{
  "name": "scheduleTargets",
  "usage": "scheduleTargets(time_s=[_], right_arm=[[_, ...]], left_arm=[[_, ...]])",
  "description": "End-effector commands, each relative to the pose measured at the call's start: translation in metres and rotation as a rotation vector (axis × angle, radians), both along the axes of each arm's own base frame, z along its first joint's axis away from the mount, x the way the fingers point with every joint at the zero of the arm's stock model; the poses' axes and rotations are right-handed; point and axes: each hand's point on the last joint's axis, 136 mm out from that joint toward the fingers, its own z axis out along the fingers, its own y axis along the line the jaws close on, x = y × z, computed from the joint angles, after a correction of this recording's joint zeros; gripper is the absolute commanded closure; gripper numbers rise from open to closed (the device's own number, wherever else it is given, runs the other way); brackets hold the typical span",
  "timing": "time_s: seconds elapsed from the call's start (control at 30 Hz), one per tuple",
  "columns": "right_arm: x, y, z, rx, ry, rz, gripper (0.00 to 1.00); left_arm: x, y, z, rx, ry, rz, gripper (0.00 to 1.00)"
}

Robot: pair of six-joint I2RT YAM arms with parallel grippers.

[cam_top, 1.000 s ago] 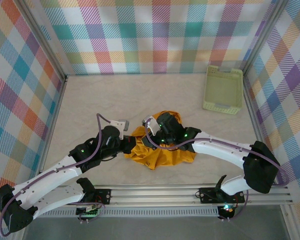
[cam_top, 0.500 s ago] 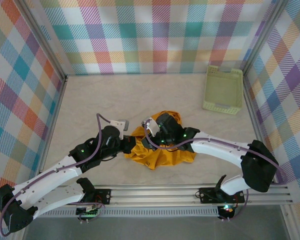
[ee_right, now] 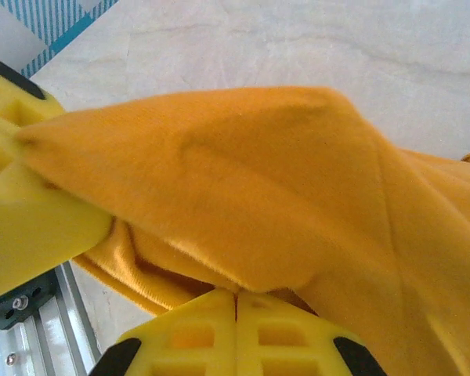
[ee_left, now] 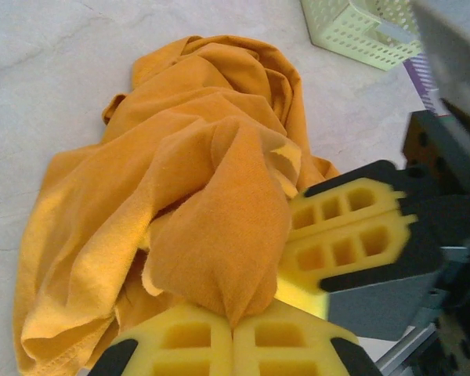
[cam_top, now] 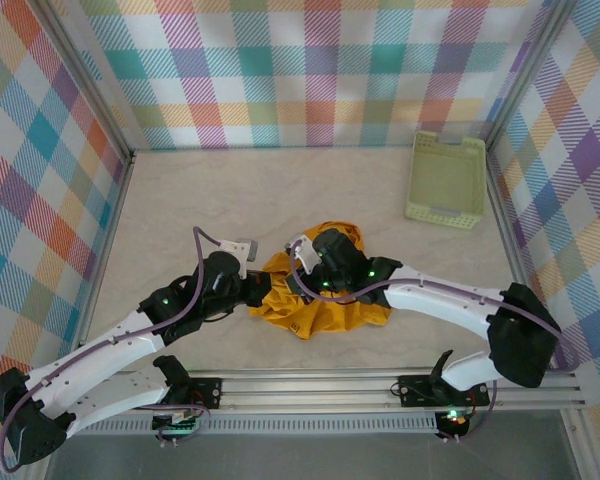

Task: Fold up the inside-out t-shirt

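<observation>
Mustard-yellow inside-out t-shirt [cam_top: 325, 315], heaped on pale counter [cam_top: 230, 190], one fold pinched between left fingers [ee_left: 180, 345], another fold clamped by right fingers [ee_right: 290, 337]

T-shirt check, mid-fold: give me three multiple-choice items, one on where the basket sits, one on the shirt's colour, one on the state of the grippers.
1. Where on the table is the basket?
A) far right corner
B) near left corner
C) dead centre

2. What colour is the t-shirt?
A) navy
B) mustard yellow
C) white

3. What state are the left gripper and right gripper in?
A) both open, clear of cloth
B) left open only
C) both shut on the t-shirt

Answers: 1 A, it stands far right in the top view. 2 B, the cloth reads yellow in every view. 3 C, each wrist view shows closed jaws pinching fabric.
</observation>
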Motion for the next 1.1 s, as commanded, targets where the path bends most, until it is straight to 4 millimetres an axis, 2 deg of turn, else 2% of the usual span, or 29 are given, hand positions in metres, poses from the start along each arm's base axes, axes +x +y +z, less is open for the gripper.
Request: scheduleTargets(time_s=[0.0, 0.13, 0.2, 0.33, 0.5, 0.63, 0.73, 0.87, 0.97, 1.07], right_arm=[[0.000, -0.012, 0.017, 0.019, -0.031, -0.059, 1.00], [-0.004, -0.022, 0.031, 0.016, -0.026, -0.084, 1.00], [-0.009, -0.028, 0.045, 0.016, -0.032, -0.094, 1.00], [-0.020, -0.041, 0.073, 0.019, -0.039, -0.107, 1.00], [-0.032, -0.055, 0.115, 0.074, -0.048, -0.123, 1.00], [-0.024, -0.064, 0.140, 0.086, -0.065, -0.193, 1.00], [-0.010, -0.067, 0.144, 0.031, -0.067, -0.269, 1.00], [0.005, -0.064, 0.141, -0.045, -0.064, -0.326, 1.00], [0.008, -0.052, 0.139, -0.052, -0.041, -0.307, 1.00], [0.011, -0.036, 0.136, -0.050, -0.018, -0.277, 1.00]], left_arm=[[0.004, 0.009, -0.008, 0.051, -0.001, 0.031, 0.92], [0.009, 0.018, -0.011, 0.097, -0.003, 0.073, 0.74], [0.012, 0.022, -0.012, 0.122, -0.005, 0.099, 0.66], [0.019, 0.029, -0.017, 0.198, 0.013, 0.141, 0.63], [0.028, 0.023, -0.022, 0.253, 0.041, 0.147, 0.64], [0.030, 0.013, -0.016, 0.243, 0.039, 0.112, 0.64], [0.023, 0.002, 0.002, 0.198, -0.023, 0.063, 0.62], [0.005, -0.007, 0.029, 0.176, -0.142, 0.000, 0.58], [-0.010, -0.021, 0.041, 0.144, -0.205, -0.076, 0.54], [-0.025, -0.043, 0.047, 0.098, -0.242, -0.171, 0.45]])
